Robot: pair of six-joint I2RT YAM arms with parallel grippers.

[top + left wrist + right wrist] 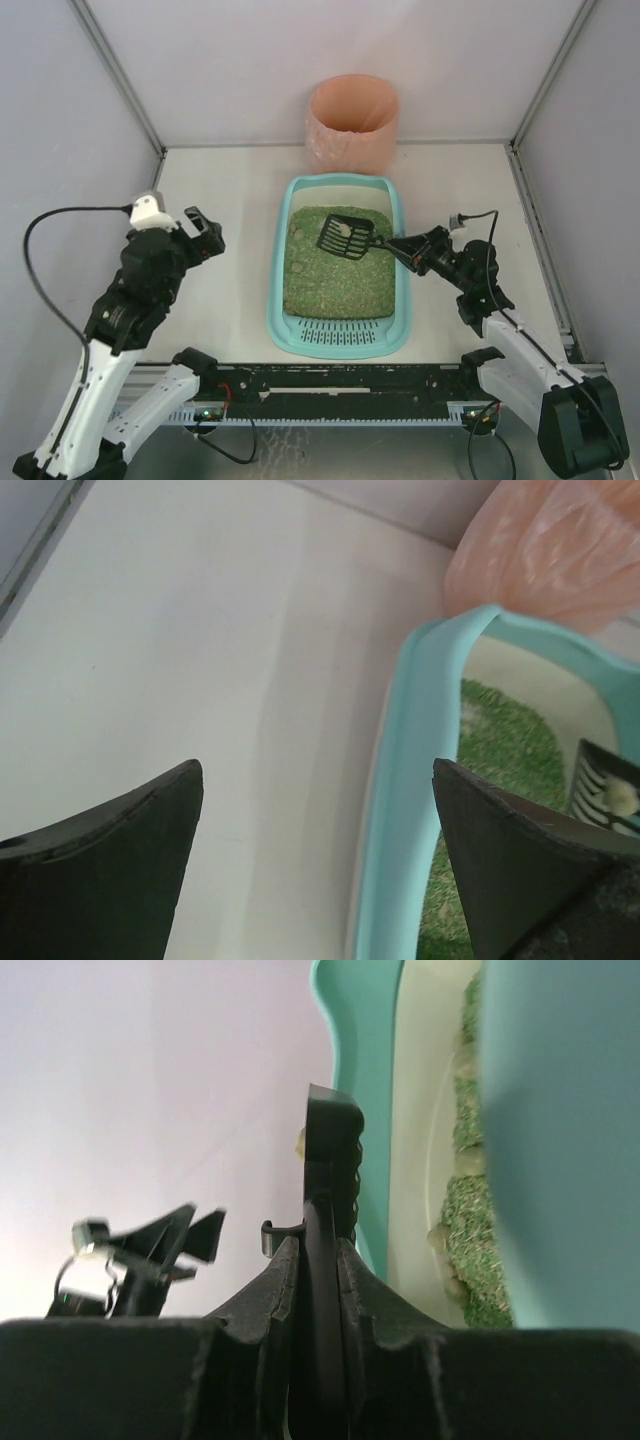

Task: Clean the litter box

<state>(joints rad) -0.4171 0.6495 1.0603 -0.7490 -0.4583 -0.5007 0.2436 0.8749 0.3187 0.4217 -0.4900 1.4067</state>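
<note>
The teal litter box (282, 262) lies mid-table, slotted grate at its near end, filled with green-brown granules (335, 275). My right gripper (407, 248) is shut on the handle of the black slotted scoop (346, 235). The scoop hangs over the far part of the box and holds a pale clump (341, 230). In the right wrist view the scoop (330, 1160) stands edge-on between my fingers, with the box rim (365, 1080) beside it. My left gripper (207, 233) is open and empty, left of the box. Its view shows the box's left rim (410, 780) between the fingers.
A round pink-orange bin (353, 122) stands just behind the far end of the box. Grey walls close in the table on the left, right and back. Several pale clumps (445, 1260) lie at the litter's edge in the right wrist view.
</note>
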